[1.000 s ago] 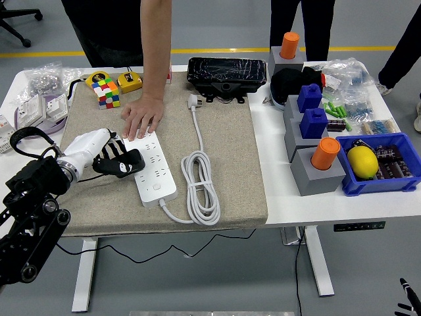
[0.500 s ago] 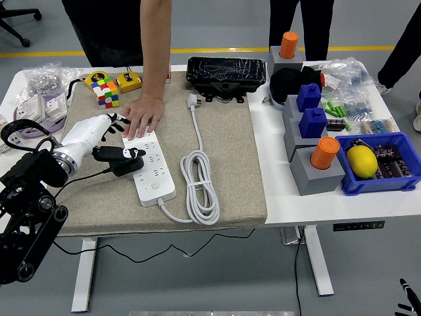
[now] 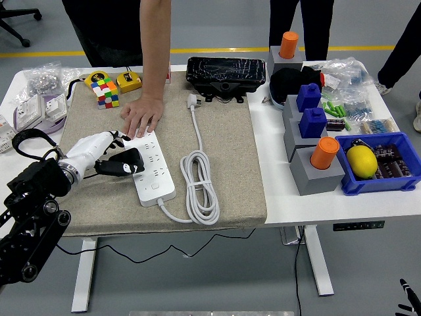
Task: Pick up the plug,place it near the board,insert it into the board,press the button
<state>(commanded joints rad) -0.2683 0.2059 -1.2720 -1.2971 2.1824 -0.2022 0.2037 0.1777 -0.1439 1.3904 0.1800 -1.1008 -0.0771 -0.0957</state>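
Plug (image 3: 125, 162), black, is clamped in the left hand (image 3: 99, 153), whose white fingers wrap its rear; its front end touches the left edge of the white board (image 3: 152, 169), about midway along the strip. Board lies slanted on the tan mat (image 3: 223, 131), its far end pinned under a person's hand (image 3: 141, 118) that reaches down from the top. Board's white cord (image 3: 200, 184) coils just to the right, ending at a white plug head (image 3: 193, 101) near the mat's far edge. Left of the hand the mat is bare down to its near edge. A Rubik's cube (image 3: 105, 92) sits at the mat's far left corner. Well to the right, off the mat, the white surface (image 3: 283, 197) carries grey and blue blocks and a blue bin (image 3: 375, 181) by its right edge. Only a fingertip or two of the right hand (image 3: 409, 299) shows at the bottom right corner, too little to tell its state.
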